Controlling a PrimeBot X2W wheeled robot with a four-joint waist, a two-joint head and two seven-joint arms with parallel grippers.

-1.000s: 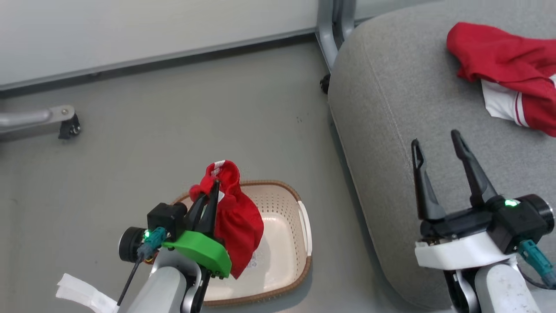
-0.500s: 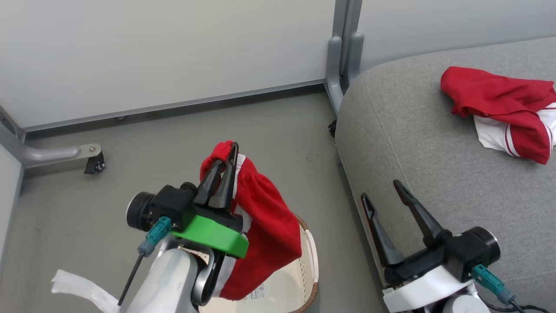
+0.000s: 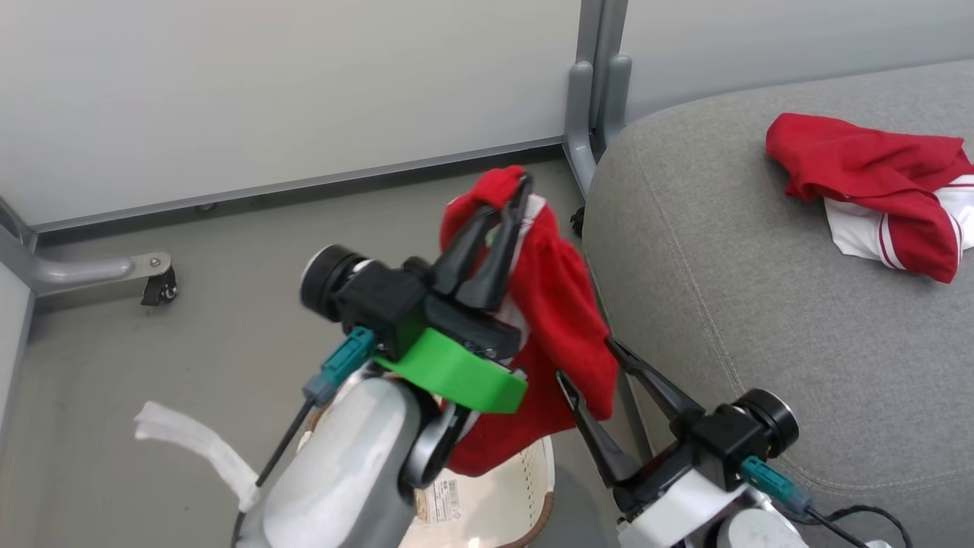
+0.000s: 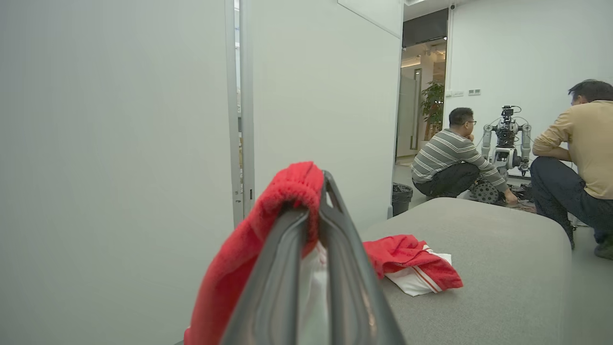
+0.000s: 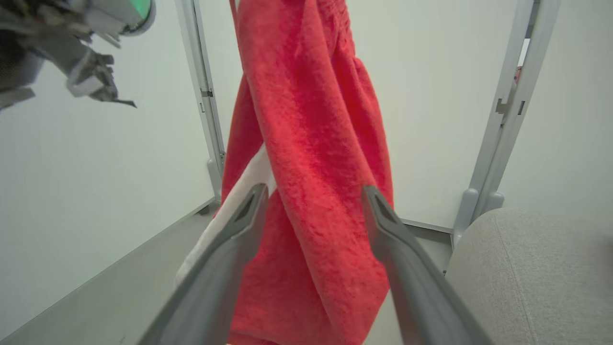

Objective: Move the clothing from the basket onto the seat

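Red cloth, the held garment [image 3: 563, 320], hung from our left gripper [image 3: 508, 196], whose fingers were pressed together on a bunched fold near its top. It was above the basket [image 3: 542, 479] and just beside the edge of the seat [image 3: 761, 342]. We judged that so small a pinch might slip on the way across and drop the cloth on the floor [image 3: 190, 335]. Its loose hem dangled between the spread fingers of our right gripper [image 3: 584, 359] and might snag there. What we saw of the basket held a paper label [image 3: 437, 502]; our left forearm [image 3: 342, 472] hid the rest. On the seat lay a second garment [image 3: 867, 183].
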